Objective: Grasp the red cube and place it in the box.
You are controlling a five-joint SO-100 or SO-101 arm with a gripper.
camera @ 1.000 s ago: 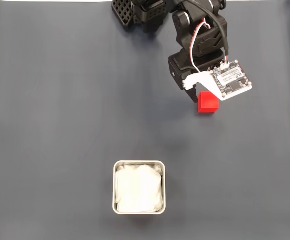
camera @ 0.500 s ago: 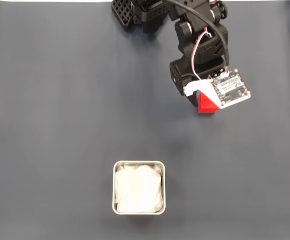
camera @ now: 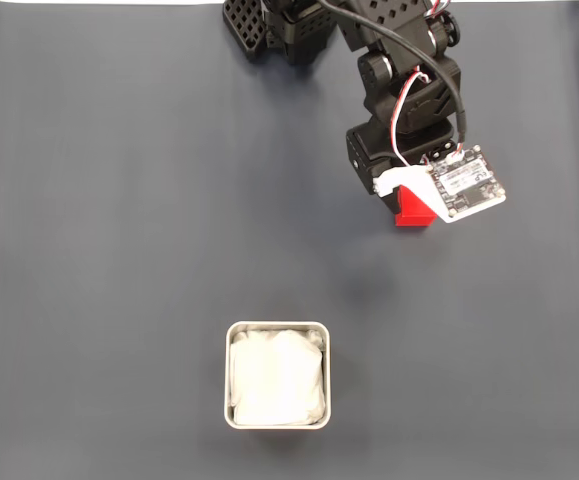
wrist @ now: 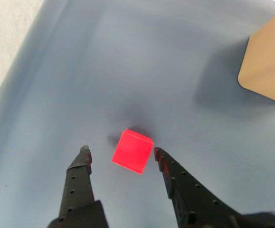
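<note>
Red cube (wrist: 132,151) on mat between spread fingers of gripper (wrist: 122,152) (ungrasped); box (camera: 277,374) well apart

Bright red cube (wrist: 132,151), black gripper (wrist: 121,155), cream-rimmed white-lined box (camera: 277,327), slate-grey mat (camera: 119,230).

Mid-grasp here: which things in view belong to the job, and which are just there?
Part of the job:
- red cube, on the mat between the open fingers, untouched
- box, paper-lined, nearer the bottom of the fixed view
- gripper

Just there:
- grey mat
- circuit board mounted on the arm
- tan panel at the wrist view's edge
</note>
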